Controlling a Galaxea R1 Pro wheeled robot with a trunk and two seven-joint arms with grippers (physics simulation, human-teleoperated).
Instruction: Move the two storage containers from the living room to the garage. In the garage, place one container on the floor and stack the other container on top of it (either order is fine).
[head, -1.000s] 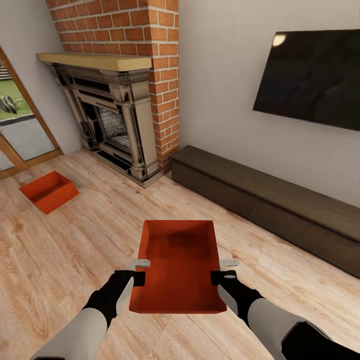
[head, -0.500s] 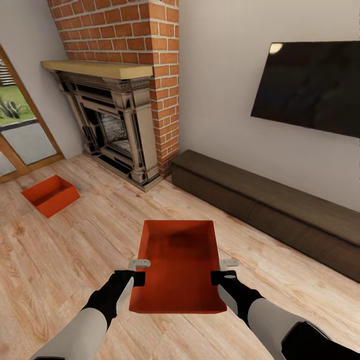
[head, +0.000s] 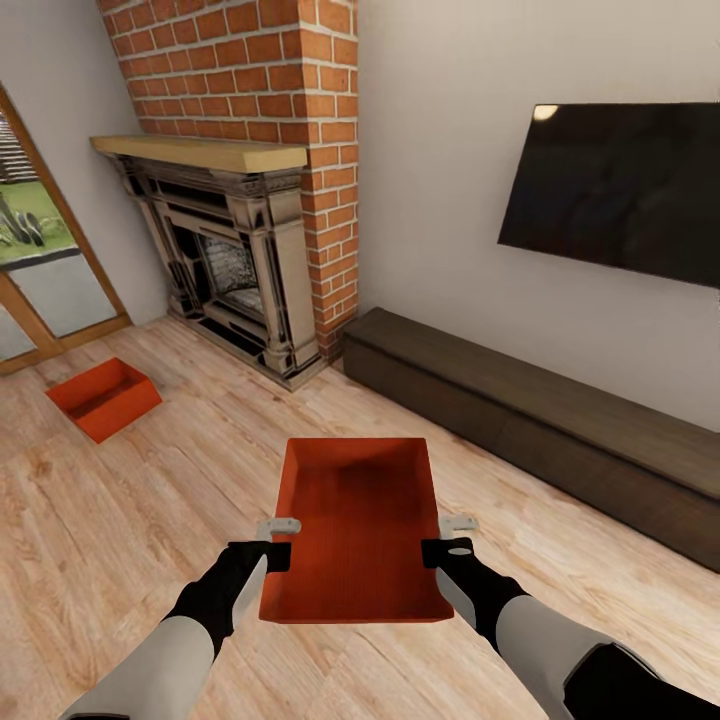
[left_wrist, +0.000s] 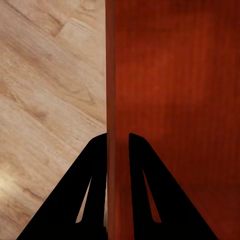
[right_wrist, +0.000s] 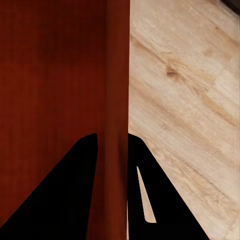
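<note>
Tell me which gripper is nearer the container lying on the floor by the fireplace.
Left. The left gripper grips the held container's left wall, on the side facing the floor container. The right gripper grips the opposite wall, farther away.

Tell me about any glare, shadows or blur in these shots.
Head view: a small bright glare spot in the TV's top corner, the bin darker along its far inner wall. Left wrist view: the fingers are flat black silhouettes, the wood floor soft. Right wrist view: the same, floor grain slightly blurred.
</note>
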